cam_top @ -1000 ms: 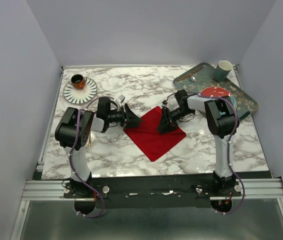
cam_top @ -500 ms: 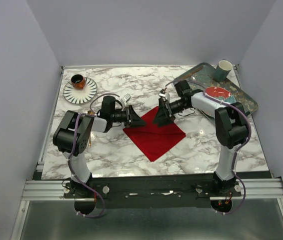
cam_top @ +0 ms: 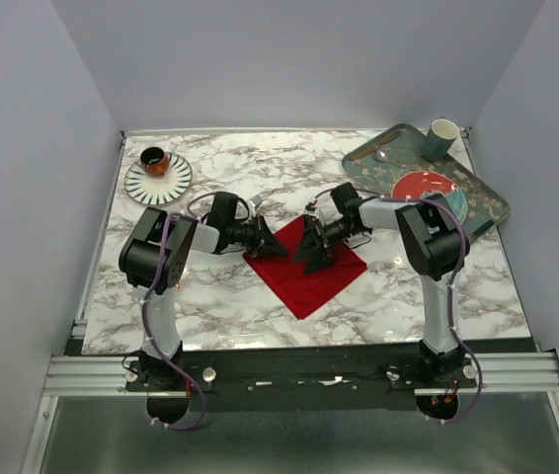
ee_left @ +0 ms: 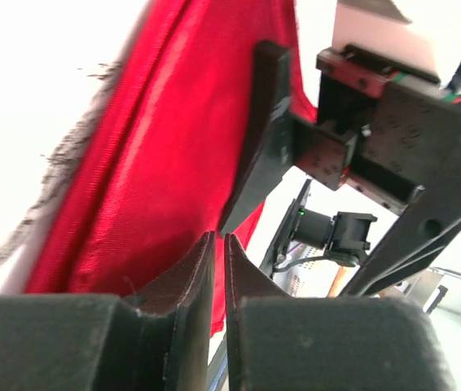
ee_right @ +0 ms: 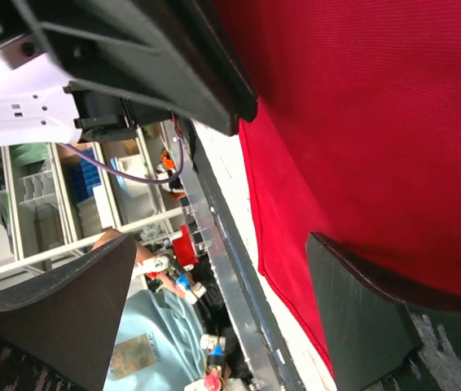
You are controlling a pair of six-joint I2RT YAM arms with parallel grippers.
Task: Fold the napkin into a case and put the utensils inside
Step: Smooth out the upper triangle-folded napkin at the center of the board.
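Note:
The red napkin [cam_top: 315,278] lies as a diamond on the marble table, mostly flat. My left gripper [cam_top: 276,244] is at its upper-left edge. In the left wrist view the gripper [ee_left: 218,238] has its jaws almost together, with the rucked red cloth [ee_left: 157,163] at their tips and showing in the slit. My right gripper [cam_top: 307,253] hovers low over the middle of the napkin. Its jaws are spread wide [ee_right: 222,244] with only cloth [ee_right: 377,122] beneath them. The two grippers face each other closely. No case has been formed. A utensil can be made out on the green tray at the back right.
At the back right a green tray [cam_top: 489,211] holds a red patterned plate [cam_top: 428,186], a green cup [cam_top: 442,138] and a brown-handled utensil [cam_top: 369,150]. At the back left a striped saucer [cam_top: 173,182] carries a small brown cup [cam_top: 154,160].
My left jaws have closed at the napkin's upper-left edge. My right gripper opened wide and moved from the napkin's top corner down toward its middle.

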